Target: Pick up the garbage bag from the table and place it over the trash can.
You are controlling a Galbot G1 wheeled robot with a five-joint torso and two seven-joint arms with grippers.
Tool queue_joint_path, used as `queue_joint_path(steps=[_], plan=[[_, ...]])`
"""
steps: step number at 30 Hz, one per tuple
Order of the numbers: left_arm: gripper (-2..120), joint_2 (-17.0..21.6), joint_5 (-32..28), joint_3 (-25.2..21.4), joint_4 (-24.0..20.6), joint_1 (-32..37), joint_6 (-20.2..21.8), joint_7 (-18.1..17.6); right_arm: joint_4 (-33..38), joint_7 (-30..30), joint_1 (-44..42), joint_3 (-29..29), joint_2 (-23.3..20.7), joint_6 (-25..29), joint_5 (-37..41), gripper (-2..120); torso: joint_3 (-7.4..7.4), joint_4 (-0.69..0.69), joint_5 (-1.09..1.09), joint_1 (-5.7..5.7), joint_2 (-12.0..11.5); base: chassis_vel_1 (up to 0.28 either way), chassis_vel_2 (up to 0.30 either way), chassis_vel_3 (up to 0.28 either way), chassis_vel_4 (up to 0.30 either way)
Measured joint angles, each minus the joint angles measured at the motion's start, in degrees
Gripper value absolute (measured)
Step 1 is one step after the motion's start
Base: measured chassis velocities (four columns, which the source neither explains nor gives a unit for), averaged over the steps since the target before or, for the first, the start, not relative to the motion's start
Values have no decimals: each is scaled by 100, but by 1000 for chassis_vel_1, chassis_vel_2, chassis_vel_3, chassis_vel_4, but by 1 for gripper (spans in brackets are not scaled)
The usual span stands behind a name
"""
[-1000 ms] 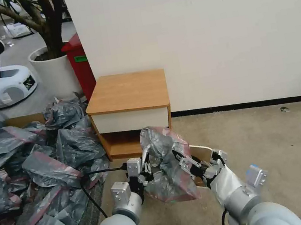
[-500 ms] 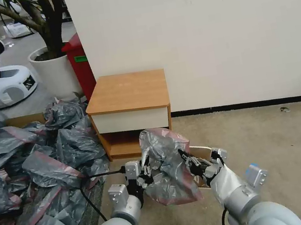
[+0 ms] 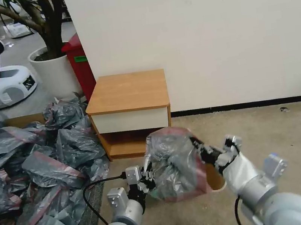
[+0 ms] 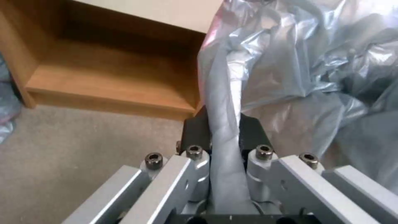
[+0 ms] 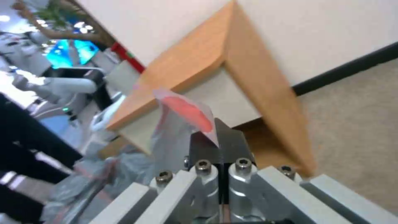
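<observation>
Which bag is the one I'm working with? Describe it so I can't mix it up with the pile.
Start at the wooden table against the white wall. On the carpet just in front of its low shelf, the garbage bag hangs stretched between the left hand and the right hand, covering the trash can. Unlike the heap of bags on the floor, it is held aloft.

left gripper: low, reaching forward, clamped on garbage bag
right gripper: higher, pinching the bag's edge

No readable text anywhere (the red bin has a green label, illegible).
</observation>
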Motion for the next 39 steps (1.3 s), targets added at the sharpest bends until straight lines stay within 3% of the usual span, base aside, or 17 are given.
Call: queue_joint_path(steps=[13, 24, 39], plan=[[7, -26, -535, -333, -104, 60, -10, 177, 145, 1196, 49, 314, -310, -387, 807, 0, 0, -1, -1, 0, 0, 0, 0, 0, 0], [7, 36, -718, -503, -103, 19, -10, 382, 81, 1353, 160, 710, -525, -486, 1147, 0, 0, 0, -1, 0, 0, 0, 0, 0, 0], [7, 49, -1247, -663, -20, -159, -10, 384, 41, 1592, 83, 1108, -527, -720, 1740, 0, 0, 0, -1, 0, 0, 0, 0, 0, 0]])
